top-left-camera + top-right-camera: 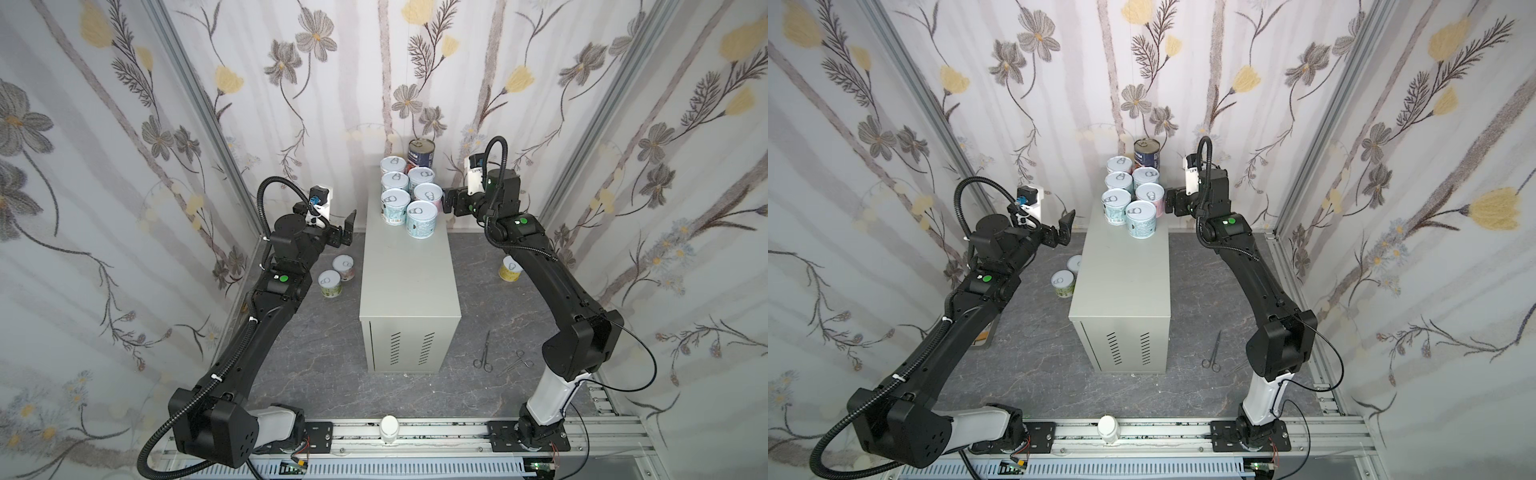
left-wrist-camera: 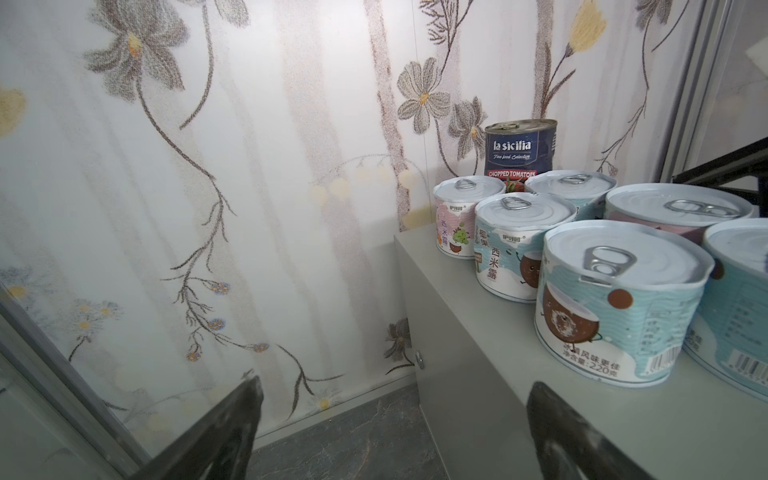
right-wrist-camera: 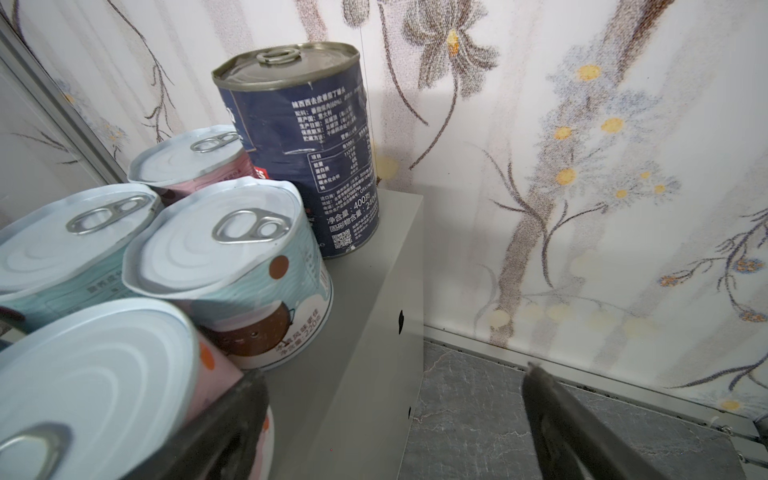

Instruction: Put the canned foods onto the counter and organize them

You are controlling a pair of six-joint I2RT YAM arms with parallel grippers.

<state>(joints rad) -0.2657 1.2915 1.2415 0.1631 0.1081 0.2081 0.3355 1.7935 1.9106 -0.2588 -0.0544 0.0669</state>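
Observation:
The counter is a tall grey-beige cabinet in the middle of both top views. Several short cans with white pull-tab lids stand in two rows at its far end, behind them a taller dark blue can. My right gripper is open and empty; one finger lies beside the pink can at the counter's right edge. Left of the counter, my left gripper hangs open and empty. Two short cans stand on the floor on the left, a yellow one on the right.
Scissors and forceps lie on the dark marbled floor to the right of the counter's vented end. A white bottle stands on the front rail. Flowered walls close in on three sides.

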